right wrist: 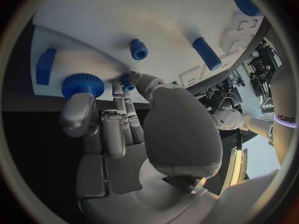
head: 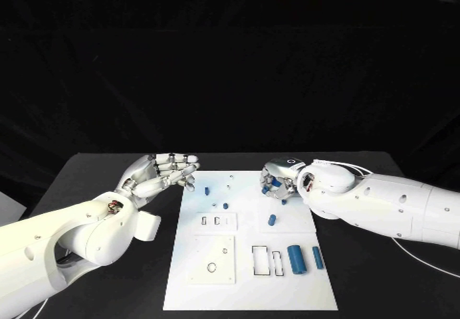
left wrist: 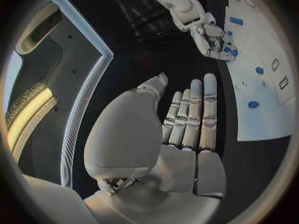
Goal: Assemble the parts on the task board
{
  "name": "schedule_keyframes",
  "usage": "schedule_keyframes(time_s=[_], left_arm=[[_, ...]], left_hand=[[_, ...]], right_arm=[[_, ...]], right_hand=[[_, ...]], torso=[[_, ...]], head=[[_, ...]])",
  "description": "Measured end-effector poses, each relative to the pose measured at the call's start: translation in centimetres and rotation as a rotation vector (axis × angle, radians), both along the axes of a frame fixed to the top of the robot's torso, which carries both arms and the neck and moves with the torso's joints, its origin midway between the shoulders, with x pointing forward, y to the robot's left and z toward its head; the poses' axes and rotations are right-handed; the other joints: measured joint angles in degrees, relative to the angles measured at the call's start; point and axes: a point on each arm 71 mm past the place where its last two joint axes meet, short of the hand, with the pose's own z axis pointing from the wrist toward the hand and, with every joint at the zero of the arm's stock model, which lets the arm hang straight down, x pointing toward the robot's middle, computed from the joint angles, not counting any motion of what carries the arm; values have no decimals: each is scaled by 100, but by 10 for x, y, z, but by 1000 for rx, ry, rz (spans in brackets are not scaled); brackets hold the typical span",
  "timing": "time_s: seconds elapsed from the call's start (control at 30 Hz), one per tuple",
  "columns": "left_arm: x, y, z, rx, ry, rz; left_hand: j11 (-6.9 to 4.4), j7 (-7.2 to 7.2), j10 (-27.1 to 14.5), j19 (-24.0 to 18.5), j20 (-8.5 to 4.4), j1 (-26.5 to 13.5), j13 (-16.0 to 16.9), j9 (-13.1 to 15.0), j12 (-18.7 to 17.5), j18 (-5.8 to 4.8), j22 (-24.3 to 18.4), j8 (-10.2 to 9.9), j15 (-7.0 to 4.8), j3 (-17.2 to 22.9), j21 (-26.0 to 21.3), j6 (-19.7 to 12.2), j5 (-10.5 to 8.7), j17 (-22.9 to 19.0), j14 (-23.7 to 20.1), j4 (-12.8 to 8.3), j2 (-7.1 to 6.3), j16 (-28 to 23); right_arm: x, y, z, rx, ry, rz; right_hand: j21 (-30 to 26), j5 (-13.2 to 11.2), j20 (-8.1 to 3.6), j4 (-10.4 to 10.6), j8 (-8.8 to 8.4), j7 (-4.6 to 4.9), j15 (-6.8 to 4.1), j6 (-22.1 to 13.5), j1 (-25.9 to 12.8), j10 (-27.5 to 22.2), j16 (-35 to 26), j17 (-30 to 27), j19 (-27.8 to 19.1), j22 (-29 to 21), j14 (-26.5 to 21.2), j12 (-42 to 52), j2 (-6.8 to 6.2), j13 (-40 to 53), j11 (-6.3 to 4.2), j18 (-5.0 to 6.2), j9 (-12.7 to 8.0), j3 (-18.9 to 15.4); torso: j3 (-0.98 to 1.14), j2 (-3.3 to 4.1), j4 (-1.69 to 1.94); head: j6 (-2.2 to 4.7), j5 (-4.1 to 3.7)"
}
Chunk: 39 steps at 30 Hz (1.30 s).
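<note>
While left hand [head: 165, 173] idles (fingers apart), right hand [head: 281, 181] grips blue part [right wrist: 82, 84].

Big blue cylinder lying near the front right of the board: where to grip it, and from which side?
Grip the big blue cylinder across its middle, fingers on its two long sides, coming straight down from above. It lies flat on the task board with its axis running toward the robot. A slimmer blue peg lies close on its right and a rectangular slot on its left, so keep the fingers narrow.
</note>
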Motion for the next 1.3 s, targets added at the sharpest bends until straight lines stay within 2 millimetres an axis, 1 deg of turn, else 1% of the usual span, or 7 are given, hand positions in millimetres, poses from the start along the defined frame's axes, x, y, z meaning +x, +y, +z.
schedule_keyframes(time_s=[0.13, 0.2, 0.27, 0.37, 0.73, 1.1, 1.3], left_arm=[[0, 1, 0, 1, 2, 3], [1, 2, 0, 1, 2, 4], [1, 2, 0, 2, 4, 4], [1, 2, -1, 2, 6, 5], [2, 4, -2, 6, 19, 6], [3, 4, -3, 9, 27, 5], [3, 2, -3, 7, 29, 0]], left_hand=[[0, 0, 0, 0, 0, 0, 0, 0, 0, 0, 0, 0, 0, 0, 0, 0, 0, 0, 0, 0, 0, 0], [0, 0, 0, -42, 1, 0, 0, 5, 0, -1, 12, 0, -20, 17, 0, 0, 0, 0, -21, 17, 0, 33], [0, 0, 0, -42, 1, 0, 0, 5, 0, -1, 14, 0, -21, 16, 14, 0, 0, 0, -21, 17, 0, 33], [0, 0, 0, -42, 1, 0, 0, 5, 0, -2, 31, 0, -21, 32, 45, 0, 0, 6, -21, 1, 0, 33], [0, 0, 0, -84, 1, 0, 0, 10, 24, -3, 82, 0, -20, 64, 132, 0, 0, 5, -21, -31, 0, 85], [0, 0, 0, -84, 1, 25, 0, 10, 24, -3, 106, 0, -9, 103, 172, 0, 0, 5, -33, -39, 24, 85], [0, 0, 0, -84, 2, 25, 0, 9, 24, -2, 109, 0, 0, 103, 172, 0, 0, 4, -41, -39, 24, 85]], right_arm=[[-2, 1, 1, 8, -15, 6], [-3, 2, 2, 15, -24, 10], [-4, 4, 4, 28, -37, 15], [-6, 6, 6, 44, -52, 21], [-4, 24, 18, 101, -109, 32], [14, 56, 27, 119, -174, 10], [22, 67, 28, 120, -197, -5]], right_hand=[[92, -85, 0, -39, 99, -39, -2, 100, 38, 153, 34, 0, 0, 105, 2, 34, 42, 28, -43, 0, 89, 117], [163, -252, 0, -66, 166, -78, -33, 160, 44, 269, 51, 0, 0, 196, 30, 53, 82, 57, -72, -21, 168, 186], [237, -462, -21, -66, 218, -91, -53, 175, 4, 313, 78, 0, 21, 305, 10, 65, 133, 105, -108, -93, 216, 227], [267, -532, -21, -53, 244, -97, -53, 180, -11, 342, 78, -1, 21, 361, 10, 65, 177, 124, -137, -93, 216, 243], [270, -576, -42, -45, 273, -99, -53, 180, -42, 358, 78, -1, -1, 384, 10, 65, 255, 141, -122, -92, 213, 250], [270, -516, -42, -45, 272, -101, -53, 178, -50, 357, 78, -2, -1, 376, 9, 39, 262, 141, -121, -92, 213, 251], [270, -511, -42, -29, 273, -110, -53, 168, -51, 357, 78, -2, -1, 376, 9, 38, 261, 140, -121, -92, 213, 266]], torso=[[-3, 5, 3], [-4, 8, 3], [-7, 13, 7], [-11, 17, 13], [-20, 41, 36], [-26, 63, 63], [-30, 77, 81]], head=[[24, -2], [35, -7], [50, -14], [66, -22], [140, -36], [185, -17], [196, -14]])
